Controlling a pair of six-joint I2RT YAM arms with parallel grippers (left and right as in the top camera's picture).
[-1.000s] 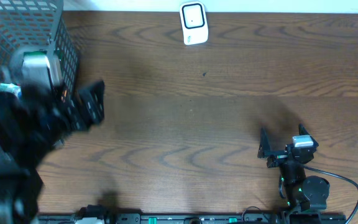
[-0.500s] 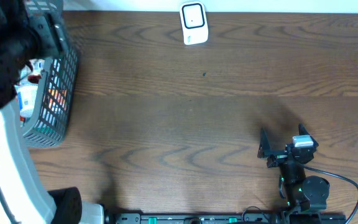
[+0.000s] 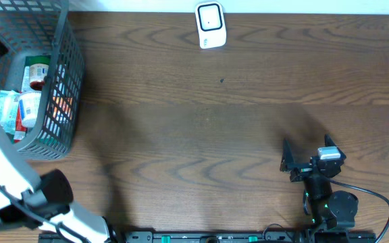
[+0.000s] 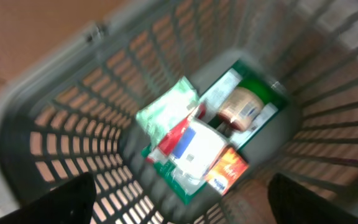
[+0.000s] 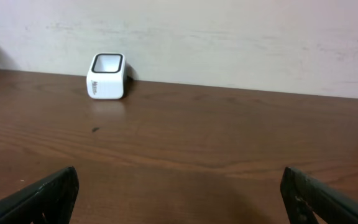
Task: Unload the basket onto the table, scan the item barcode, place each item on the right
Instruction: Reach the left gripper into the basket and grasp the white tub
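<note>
A grey mesh basket (image 3: 69,81) stands at the table's far left with several packaged items (image 3: 20,108) inside. In the left wrist view I look straight down into the basket (image 4: 55,143): a green-and-white packet (image 4: 169,112), a white box with blue print (image 4: 194,149), an orange packet (image 4: 229,169) and a brown-labelled jar (image 4: 238,107). My left gripper (image 4: 182,200) hangs open above them, holding nothing. The white barcode scanner (image 3: 209,25) stands at the far edge. My right gripper (image 3: 290,162) rests open and empty at the near right, facing the scanner (image 5: 107,76).
My left arm's white link (image 3: 2,162) crosses the left edge beside the basket, blurred and close to the overhead camera. A pale wall (image 5: 229,37) rises behind the scanner. Cables and a black rail (image 3: 215,236) run along the near edge.
My left arm has swung aside, so the basket's contents now show from overhead. The left jaws narrowed briefly and widened again. The right arm has not moved.
</note>
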